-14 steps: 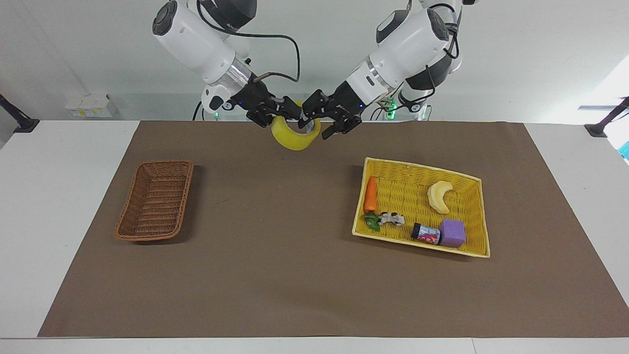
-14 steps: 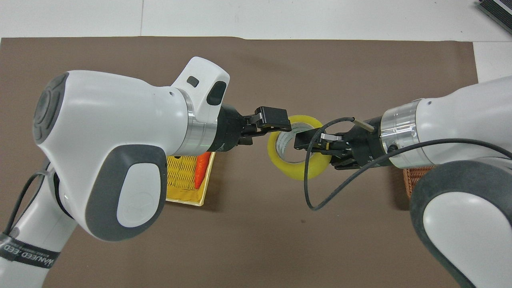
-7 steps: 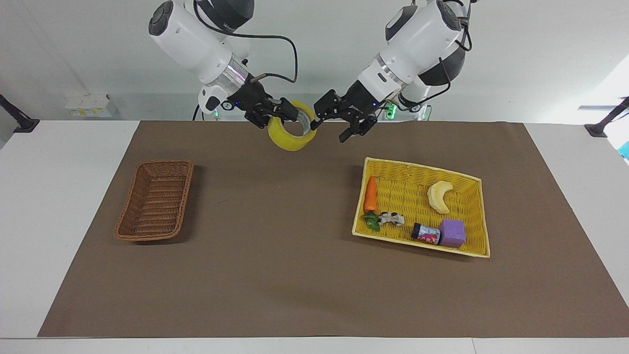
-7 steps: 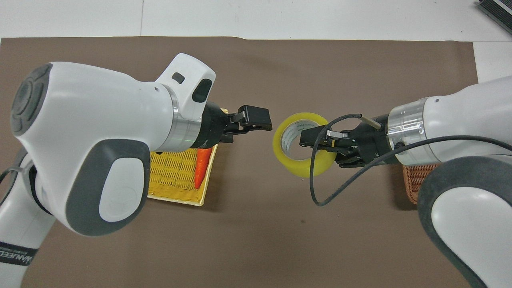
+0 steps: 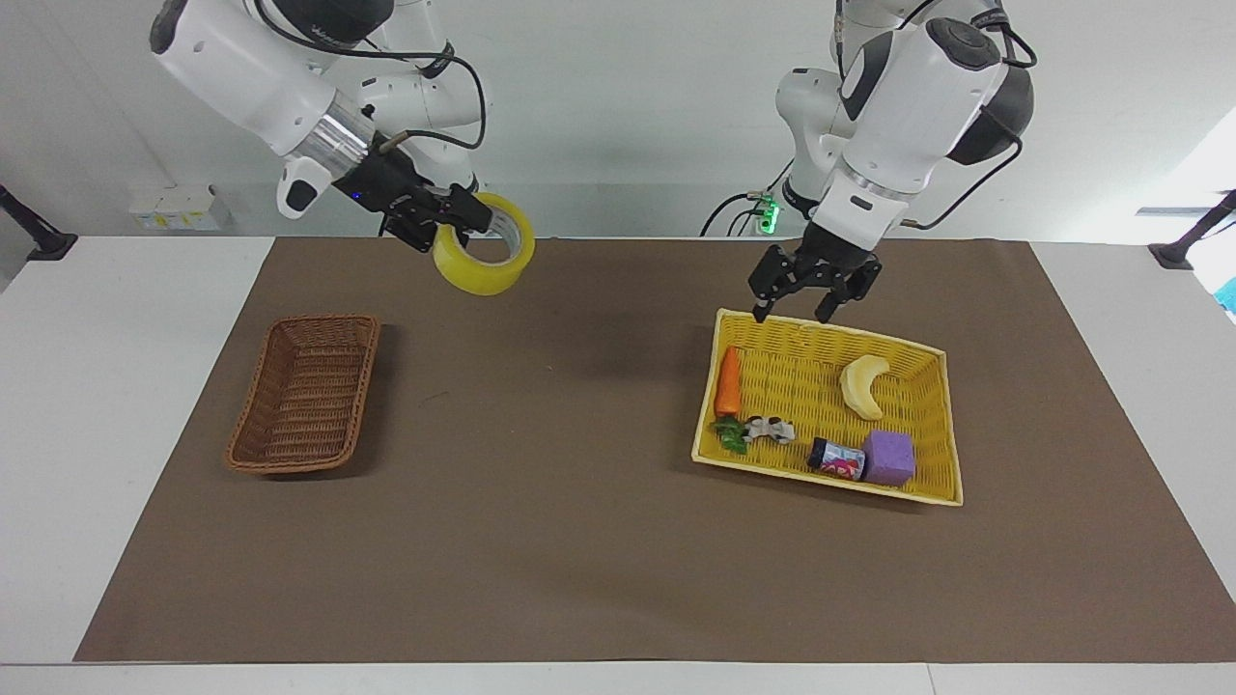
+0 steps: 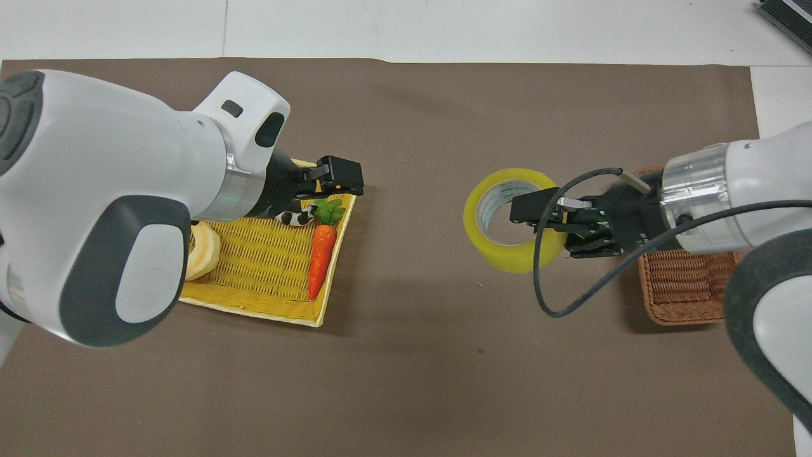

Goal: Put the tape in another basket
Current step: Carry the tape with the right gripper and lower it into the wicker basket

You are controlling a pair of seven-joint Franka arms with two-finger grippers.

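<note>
Right gripper (image 5: 462,220) carried tape (image 5: 486,257) toward basket (image 5: 305,394); mat between bare.

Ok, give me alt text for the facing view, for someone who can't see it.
The right gripper holds a yellow tape roll in the air over the brown mat, between the empty brown wicker basket and the yellow basket of toys. The left gripper, fingers open and empty, hangs over the yellow basket's rim nearest the robots.

Bright, even light; soft shadows; sharp.

No readable text, label, brand or number shows on anything here.
</note>
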